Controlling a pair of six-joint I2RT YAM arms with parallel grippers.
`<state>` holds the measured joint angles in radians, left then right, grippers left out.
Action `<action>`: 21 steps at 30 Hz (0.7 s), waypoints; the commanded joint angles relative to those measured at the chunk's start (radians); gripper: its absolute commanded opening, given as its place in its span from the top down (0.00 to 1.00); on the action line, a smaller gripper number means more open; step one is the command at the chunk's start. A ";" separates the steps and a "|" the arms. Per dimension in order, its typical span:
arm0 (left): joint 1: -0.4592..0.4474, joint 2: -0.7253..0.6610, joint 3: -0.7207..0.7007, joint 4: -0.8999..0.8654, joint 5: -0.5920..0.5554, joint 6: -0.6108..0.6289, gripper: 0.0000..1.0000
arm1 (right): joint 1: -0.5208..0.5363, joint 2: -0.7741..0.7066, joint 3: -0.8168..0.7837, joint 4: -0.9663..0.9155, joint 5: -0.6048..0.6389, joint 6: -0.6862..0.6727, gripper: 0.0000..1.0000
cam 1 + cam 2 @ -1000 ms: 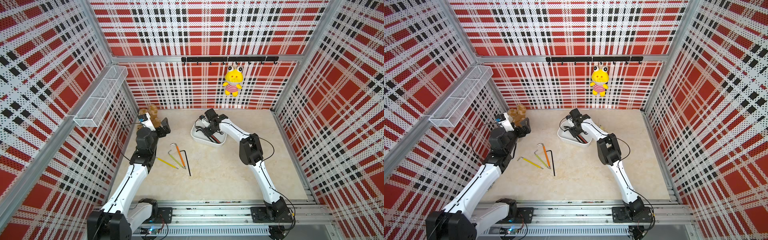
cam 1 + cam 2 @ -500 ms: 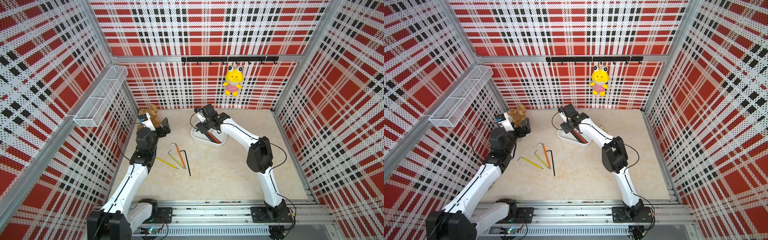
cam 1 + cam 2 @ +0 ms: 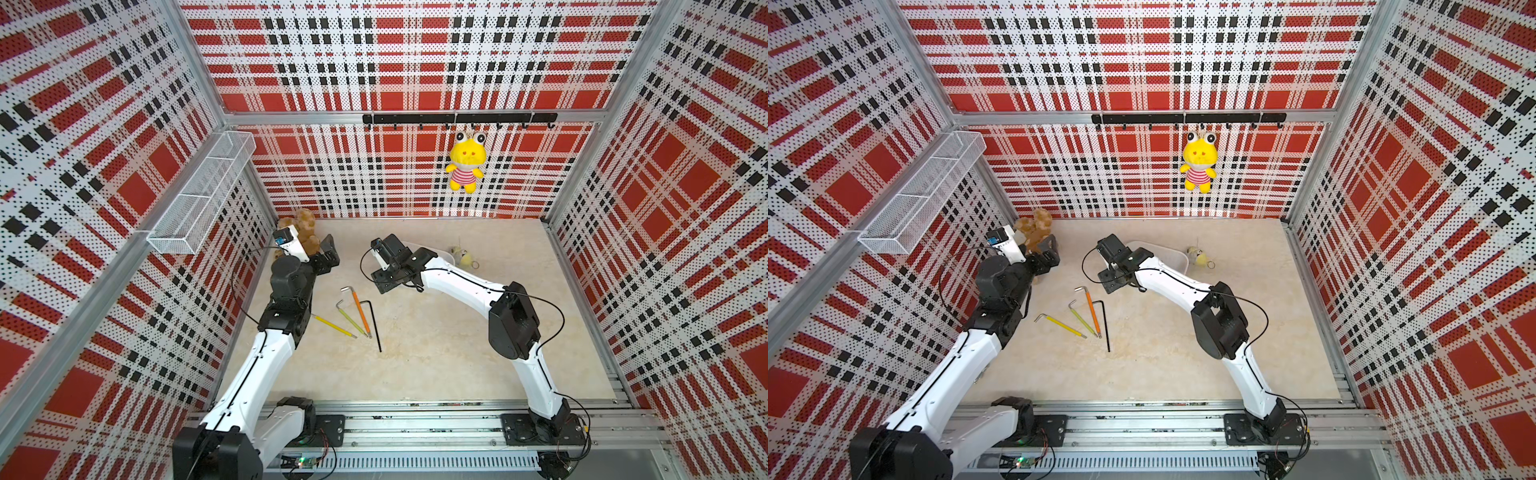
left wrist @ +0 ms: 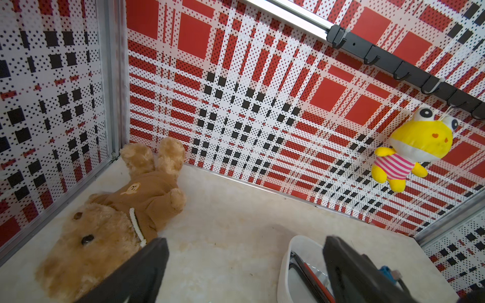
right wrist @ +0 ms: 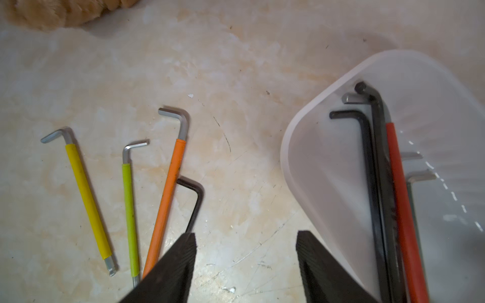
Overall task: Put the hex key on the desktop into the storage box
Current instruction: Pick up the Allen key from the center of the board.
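The right gripper [image 5: 246, 237] had swung off the storage box [image 5: 286, 157] since a second earlier and now hung above bare desktop [image 5: 236, 78], between the box and the loose keys. The left arm had not shifted.

In both top views the right arm covered most of the box, leaving only its far corner [image 3: 444, 254] showing. In a top view the left arm hid the bent end of the yellow hex key [image 3: 332, 326]. In the right wrist view one black finger [image 5: 170, 267] covered the straight ends of the orange hex key [image 5: 168, 199] and black hex key [image 5: 195, 207]. The keys already in the box, two black ones and a red-sleeved one [image 5: 401, 210], ran out of frame. Silver ends beside them were too blurred to count.

Four keys lay flat on the desktop, left of the box and apart from it. Yellow, then the green hex key [image 5: 128, 210], orange and black fanned out. Their long axes ran roughly from the back wall toward the rail. The bent ends lay on the far side and the straight tips drew together on the near side.

The right jaws stood apart with nothing between them. The left gripper [image 4: 244, 238] was likewise spread and held nothing, facing the brown plush bear [image 4: 118, 210].
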<state>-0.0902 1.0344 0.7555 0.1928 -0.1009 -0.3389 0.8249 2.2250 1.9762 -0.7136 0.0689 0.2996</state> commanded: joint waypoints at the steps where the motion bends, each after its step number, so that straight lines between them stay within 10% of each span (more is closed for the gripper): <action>1: 0.009 -0.011 0.004 -0.008 -0.029 -0.009 0.01 | 0.021 0.037 -0.008 -0.025 -0.018 0.097 0.33; 21: 0.012 -0.015 0.008 -0.018 -0.048 -0.009 0.01 | 0.116 0.172 0.065 -0.118 -0.032 0.136 0.35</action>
<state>-0.0898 1.0340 0.7555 0.1848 -0.1432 -0.3416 0.9272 2.3600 2.0155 -0.8089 0.0418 0.4236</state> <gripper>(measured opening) 0.992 0.656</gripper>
